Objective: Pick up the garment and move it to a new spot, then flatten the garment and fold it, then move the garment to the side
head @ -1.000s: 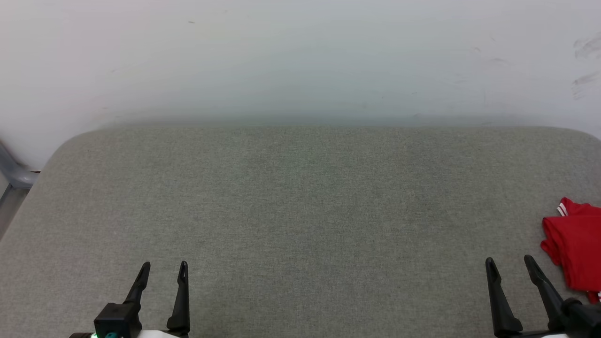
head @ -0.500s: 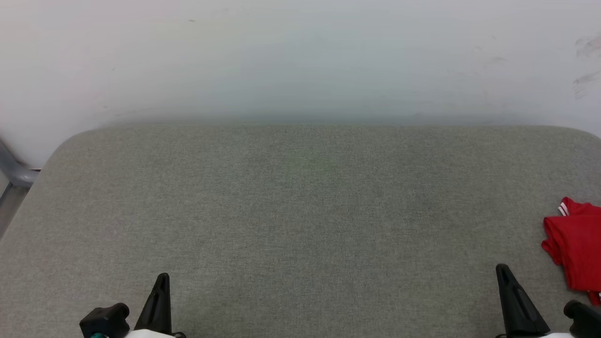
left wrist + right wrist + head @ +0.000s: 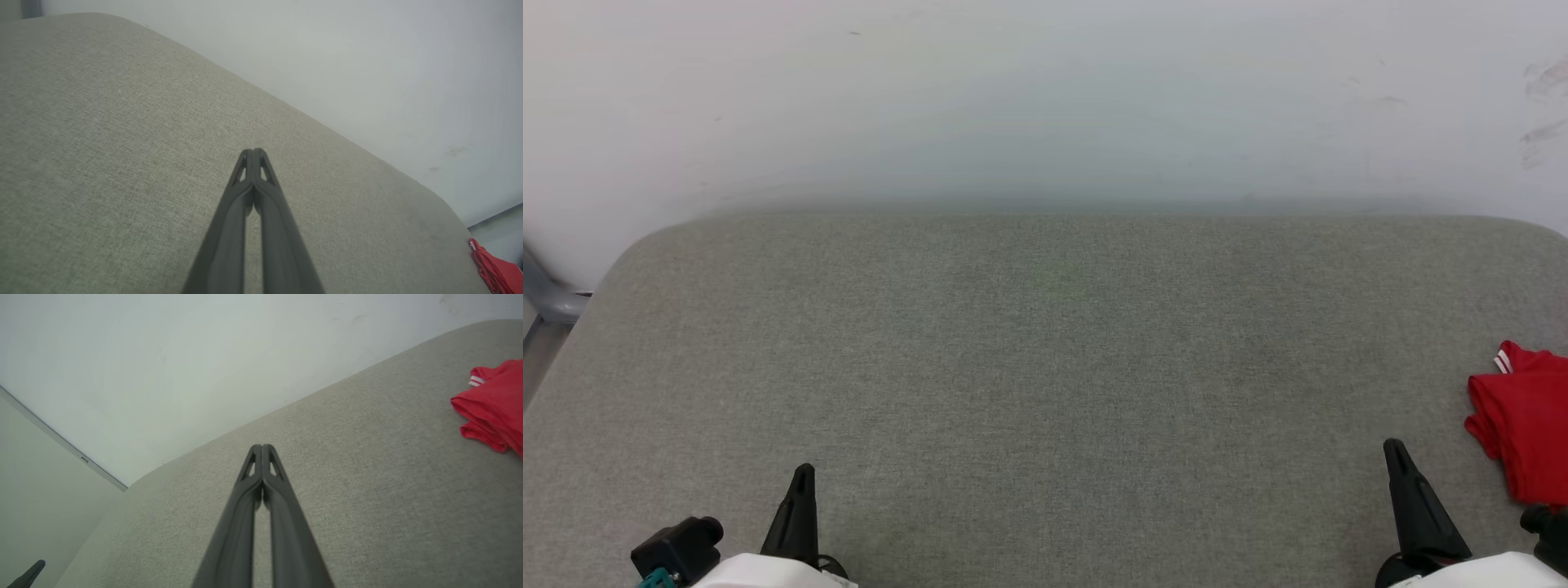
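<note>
Rightward of closed right hand [image 3: 1393, 449]: garment [image 3: 1523, 425], apart.

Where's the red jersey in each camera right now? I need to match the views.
Head view: the garment lies at the right edge, below mid-height, on the grey cushion.
Left wrist view: the garment is in the bottom right corner.
Right wrist view: the garment is at the right edge, upper half.
Shared landmark: the cushion's far edge against the white wall.
</note>
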